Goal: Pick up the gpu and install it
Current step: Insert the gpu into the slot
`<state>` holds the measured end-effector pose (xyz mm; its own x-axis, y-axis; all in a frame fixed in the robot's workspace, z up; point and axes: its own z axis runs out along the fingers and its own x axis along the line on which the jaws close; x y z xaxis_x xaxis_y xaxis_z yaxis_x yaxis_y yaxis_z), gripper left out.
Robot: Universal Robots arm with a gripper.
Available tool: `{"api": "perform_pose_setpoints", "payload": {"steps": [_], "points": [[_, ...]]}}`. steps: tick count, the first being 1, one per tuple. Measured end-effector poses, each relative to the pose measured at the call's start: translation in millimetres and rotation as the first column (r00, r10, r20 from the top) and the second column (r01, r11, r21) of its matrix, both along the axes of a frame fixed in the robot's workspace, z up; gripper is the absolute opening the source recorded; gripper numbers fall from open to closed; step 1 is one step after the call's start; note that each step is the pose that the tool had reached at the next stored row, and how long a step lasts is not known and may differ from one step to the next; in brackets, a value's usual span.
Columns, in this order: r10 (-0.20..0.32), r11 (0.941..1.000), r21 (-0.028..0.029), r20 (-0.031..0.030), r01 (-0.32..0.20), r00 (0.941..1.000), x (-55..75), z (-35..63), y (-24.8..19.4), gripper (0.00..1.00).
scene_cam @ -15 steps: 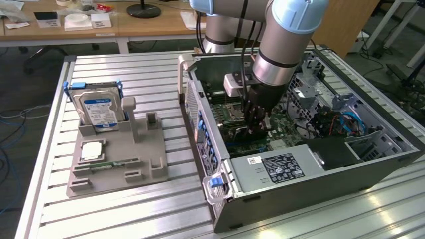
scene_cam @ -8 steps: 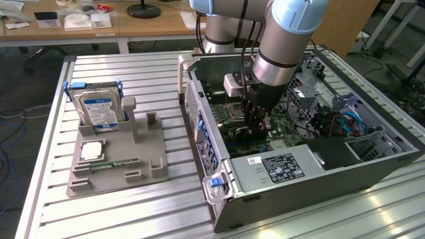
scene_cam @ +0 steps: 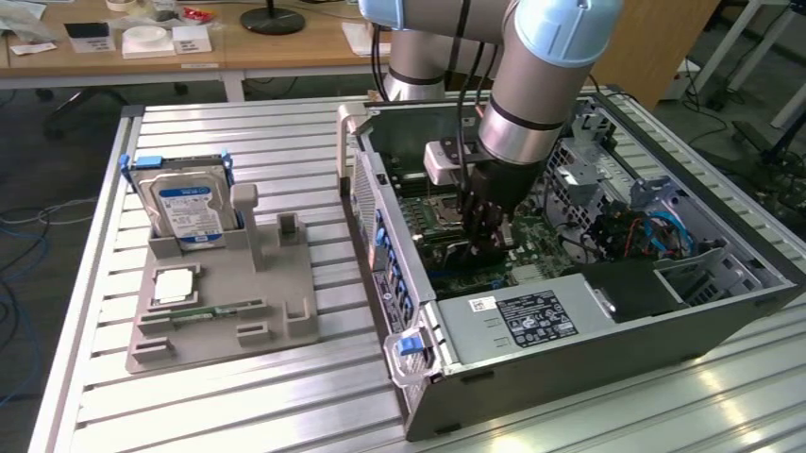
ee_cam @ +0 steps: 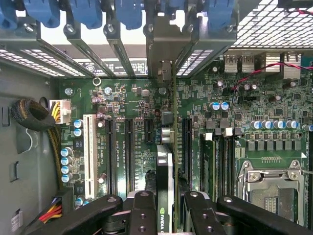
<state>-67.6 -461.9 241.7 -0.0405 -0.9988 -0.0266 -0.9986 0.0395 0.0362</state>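
One card is all that matters here: the gpu (ee_cam: pixel 166 196) stands on edge between the fingers of the gripper (ee_cam: pixel 165 215), which is closed partway around it and holds it firmly, down inside the open computer case (scene_cam: pixel 705 311). In the wrist view the card's thin edge runs in line with a long black expansion slot (ee_cam: pixel 186 147) on the motherboard (ee_cam: pixel 132 98), and its end bracket reaches toward the rear slot openings under the blue retention clips (ee_cam: pixel 129 12). To my eye the job now is seating: keep the card upright, its edge square over the slot, and press straight down without twisting. Over on the tabletop (scene_cam: pixel 252 132), the grey fixture (scene_cam: pixel 221 311) holds the hard drive (scene_cam: pixel 187 203).
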Motion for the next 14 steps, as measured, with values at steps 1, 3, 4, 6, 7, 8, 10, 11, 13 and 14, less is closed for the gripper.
{"api": "perform_pose_setpoints", "payload": {"steps": [1, 3, 4, 6, 7, 8, 10, 11, 13, 14], "points": [[0.000, 1.0000, 0.0000, 0.0000, 0.000, 1.0000, 0.0, 0.0, 0.0, 0.26], [0.000, 1.0000, -0.0001, 0.0000, 0.000, 1.0000, 0.0, 0.0, 0.0, 0.26], [0.000, 1.0000, -0.0001, 0.0000, 0.000, 1.0000, 0.0, 0.0, 0.0, 0.26], [0.000, 1.0000, -0.0001, 0.0000, 0.000, 1.0000, 0.0, 0.0, 0.0, 0.26], [0.000, 1.0000, -0.0001, 0.0000, 0.000, 1.0000, 0.0, 0.0, 0.0, 0.26], [0.000, 1.0000, -0.0002, 0.0000, 0.000, 1.0000, 0.0, 0.0, 0.0, 0.26], [0.000, 1.0000, -0.0002, 0.0000, 0.000, 1.0000, 0.0, 0.1, 0.0, 0.26], [0.000, 1.0000, -0.0001, 0.0000, 0.000, 1.0000, 0.0, 0.0, 0.0, 0.26], [0.000, 1.0000, -0.0001, 0.0000, 0.000, 1.0000, 0.0, 0.0, 0.0, 0.26], [0.000, 1.0000, -0.0003, -0.0001, 0.000, 1.0000, 0.0, 0.0, 0.0, 0.26]]}}
